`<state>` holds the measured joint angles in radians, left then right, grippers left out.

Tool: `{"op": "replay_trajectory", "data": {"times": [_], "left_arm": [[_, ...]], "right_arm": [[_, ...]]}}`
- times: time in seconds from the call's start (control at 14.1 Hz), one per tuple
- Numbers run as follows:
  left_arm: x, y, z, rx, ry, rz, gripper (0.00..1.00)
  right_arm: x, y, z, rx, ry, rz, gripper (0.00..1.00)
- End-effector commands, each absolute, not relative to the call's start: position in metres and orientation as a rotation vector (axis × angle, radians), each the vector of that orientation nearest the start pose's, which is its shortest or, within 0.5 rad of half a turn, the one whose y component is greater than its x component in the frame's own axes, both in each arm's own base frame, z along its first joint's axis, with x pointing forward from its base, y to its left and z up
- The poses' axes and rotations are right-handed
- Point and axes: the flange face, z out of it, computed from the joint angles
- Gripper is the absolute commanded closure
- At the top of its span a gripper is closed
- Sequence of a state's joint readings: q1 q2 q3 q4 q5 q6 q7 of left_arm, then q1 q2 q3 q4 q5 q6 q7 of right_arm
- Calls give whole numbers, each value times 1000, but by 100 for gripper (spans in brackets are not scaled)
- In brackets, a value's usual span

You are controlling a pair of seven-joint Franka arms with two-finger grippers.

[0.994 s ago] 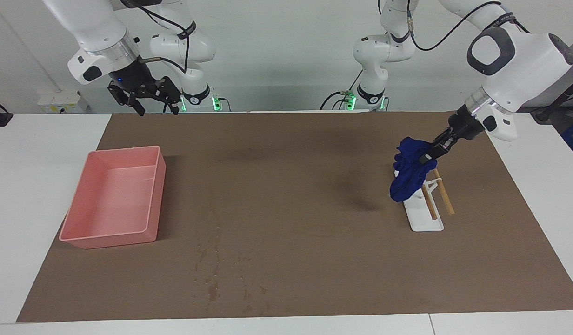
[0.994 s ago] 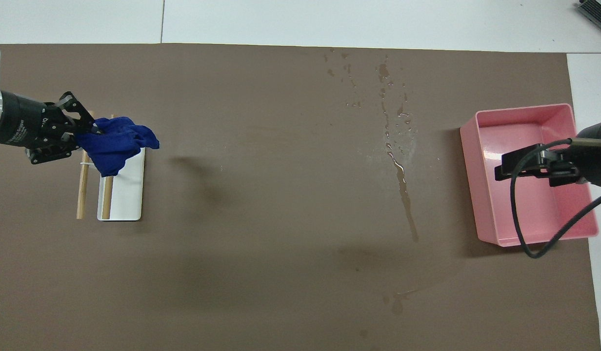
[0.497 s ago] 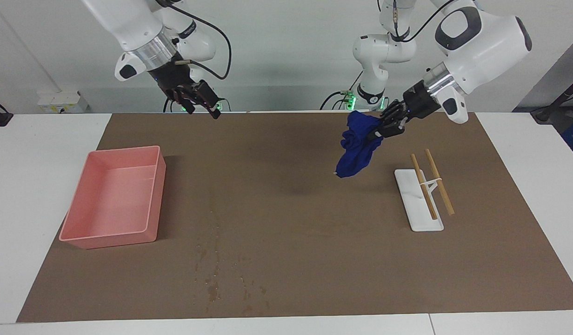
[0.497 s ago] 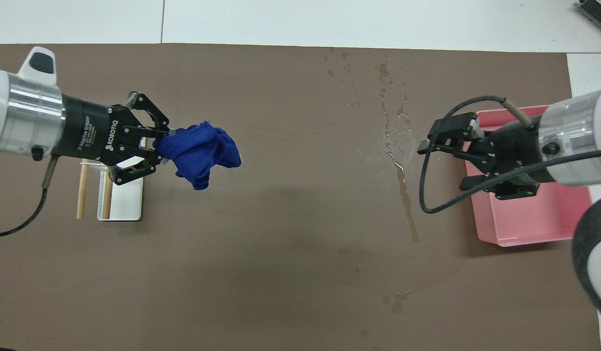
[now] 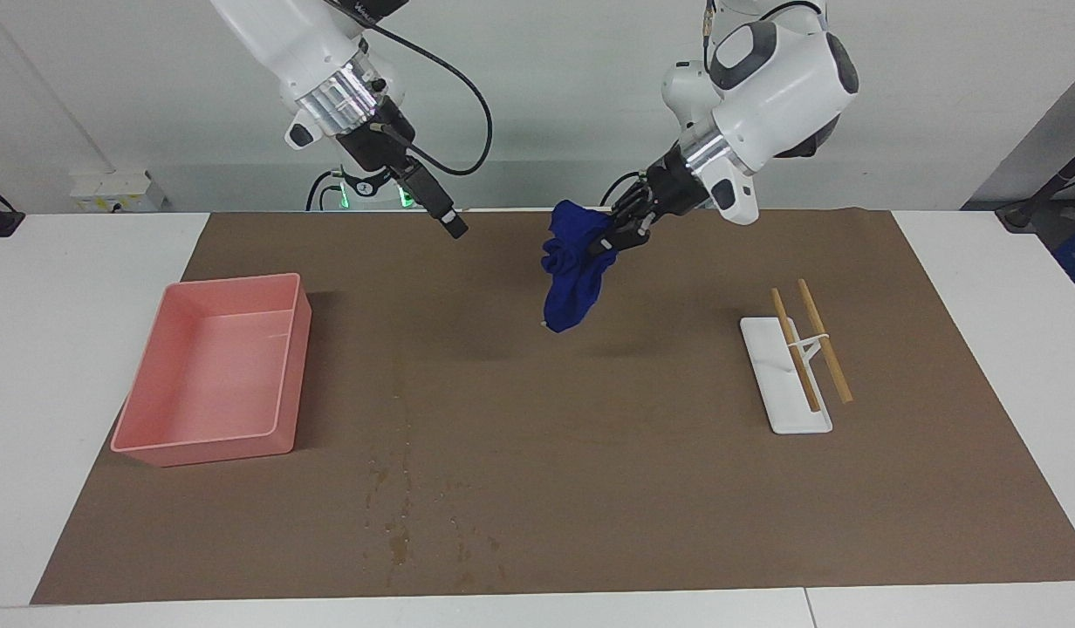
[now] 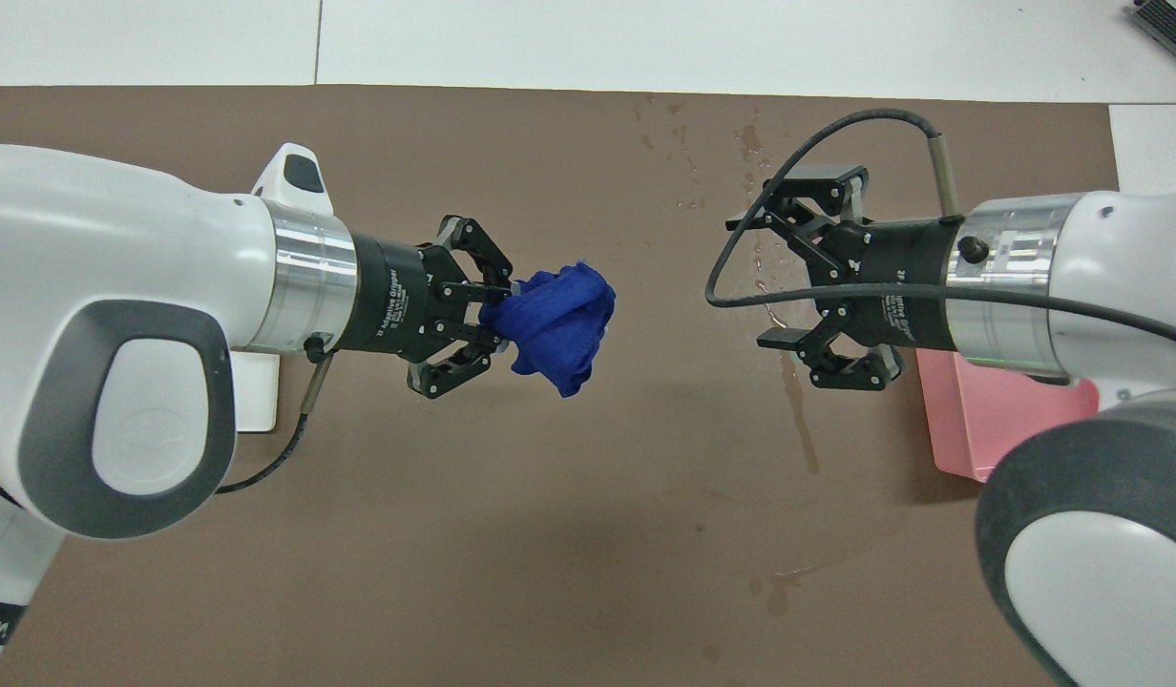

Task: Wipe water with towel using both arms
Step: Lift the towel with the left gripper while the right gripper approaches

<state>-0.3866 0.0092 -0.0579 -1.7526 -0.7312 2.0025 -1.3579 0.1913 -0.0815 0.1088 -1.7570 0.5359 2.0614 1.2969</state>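
Two grippers up over the middle of the brown mat [image 5: 677,488] on the desk [image 5: 84,288], pointed at each other. Left gripper [image 5: 609,237] [image 6: 497,307]: jaws clenched on the towel [image 5: 572,275] [image 6: 557,324], a bunched blue cloth. Hung from those jaws with its long axis near vertical, loose end pointing down, clear of the mat. Right gripper [image 5: 455,228] [image 6: 765,281]: jaws released, spread wide, gripping nothing, apart from the towel. Water [image 5: 398,523] [image 6: 788,363] lay as dark streaks and droplets on the mat, under the right jaws seen from overhead, toward the right arm's end of the desk. Pink bin [image 5: 210,379] [image 6: 989,420] beside the water; white rack [image 5: 786,375] with two wooden sticks [image 5: 808,344] toward the left arm's end.

Half a second back: towel had hung close to the rack; since carried toward the middle. Right gripper had hovered nearer the bin; since swung in toward the towel.
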Motion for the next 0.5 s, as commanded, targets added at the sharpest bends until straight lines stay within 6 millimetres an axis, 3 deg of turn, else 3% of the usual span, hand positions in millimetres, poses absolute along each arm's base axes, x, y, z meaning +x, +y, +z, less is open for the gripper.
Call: {"op": "replay_trajectory", "data": {"times": [0.0,0.14,0.28,0.43], "left_arm": [[502,-302,607,2012,1326,-461,100],[499,-315,614,1982,1301,-410,100],[494,-322,621,1967,1281,-386,100],[487,-327,629,1949,1262,-404,100]], "right_arm": [[525,212,630,-1961,1499,181,0],[526,217,622,-1817,1603,260,0],[523,220,617,-1796,1626,276,0],[517,237,613,-1813,1611,288,0]]}}
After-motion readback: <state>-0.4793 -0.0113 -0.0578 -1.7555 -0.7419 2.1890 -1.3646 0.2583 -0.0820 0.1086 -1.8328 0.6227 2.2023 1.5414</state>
